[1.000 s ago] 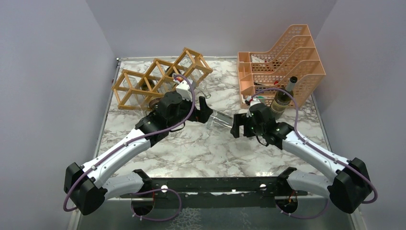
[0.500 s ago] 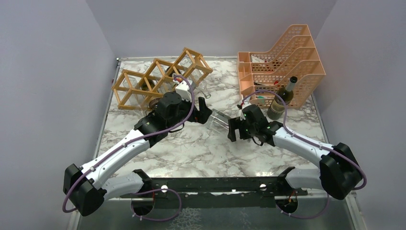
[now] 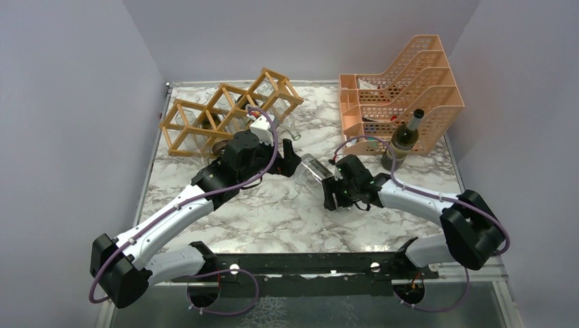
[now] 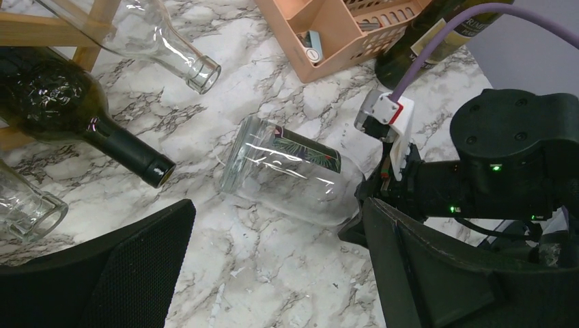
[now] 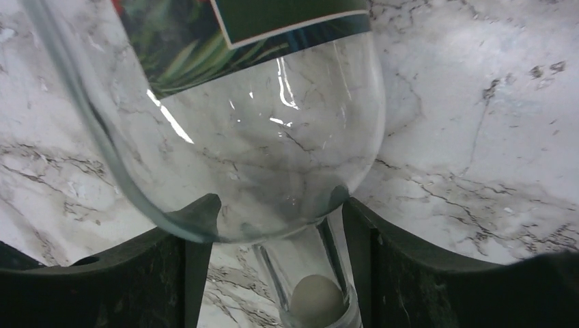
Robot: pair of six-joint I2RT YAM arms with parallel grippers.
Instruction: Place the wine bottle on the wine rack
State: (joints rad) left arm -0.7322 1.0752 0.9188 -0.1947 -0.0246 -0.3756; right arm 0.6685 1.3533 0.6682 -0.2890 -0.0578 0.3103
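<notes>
The wooden wine rack sits at the back left of the counter. A dark bottle lies in it with its neck poking out. A clear empty bottle lies just above that one. Another clear neck shows lower down. At the back right is an orange plastic tray stack. It has small bits in its low boxes, too small to tell what they are. A green bottle stands up straight, right in front of that stack.

The wine bottle is clear glass with a dark leafy label. It lies on its side on the counter, between the two arms, not in the rack. Its flat bottom points to the left arm and its neck to the right arm.

The left arm reaches out in front of the rack. The left jaws are spread wide with nothing in them, near the bottle's bottom end. The right arm lies low and reaches left. The right jaws sit on both sides of the bottle's neck, up by its shoulder. They do not squeeze it yet.
</notes>
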